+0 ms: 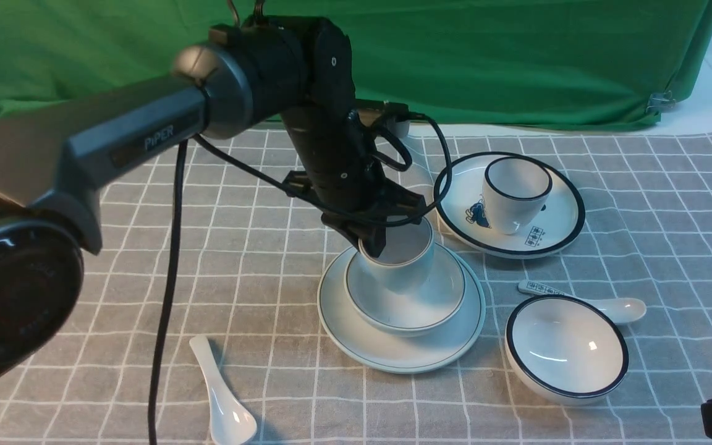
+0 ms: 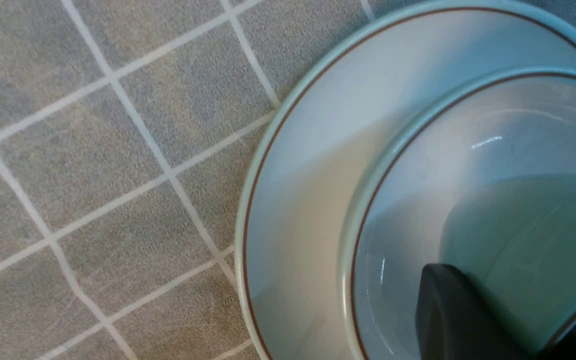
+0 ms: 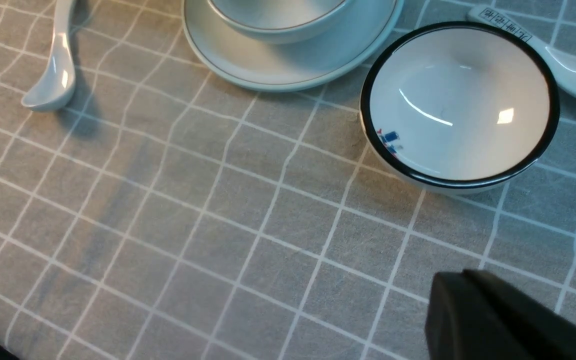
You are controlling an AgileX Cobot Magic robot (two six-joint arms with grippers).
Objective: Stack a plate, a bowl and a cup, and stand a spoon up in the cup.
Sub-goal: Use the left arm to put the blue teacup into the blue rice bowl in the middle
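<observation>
The pale plate [image 1: 449, 349] lies mid-table with the pale bowl [image 1: 436, 306] on it. My left gripper [image 1: 382, 240] is shut on the rim of the pale cup [image 1: 402, 272], one finger inside and one outside, holding it slightly tilted in the bowl. I cannot tell if its base touches the bowl. The left wrist view shows the plate [image 2: 308, 190], the bowl [image 2: 468, 145], the cup wall [image 2: 528, 235] and the outer finger [image 2: 448, 310]. The plain white spoon [image 1: 223, 402] lies at the front left, also in the right wrist view [image 3: 53, 75]. My right gripper [image 3: 450, 295] is shut and empty, raised at the front right.
A black-rimmed plate [image 1: 554, 228] holding a black-rimmed cup [image 1: 513, 194] stands at the back right. A black-rimmed bowl [image 1: 566, 349] sits at the front right with a marked spoon [image 1: 615, 307] behind it. A grey checked cloth [image 1: 257, 259] covers the table. A green backdrop hangs behind.
</observation>
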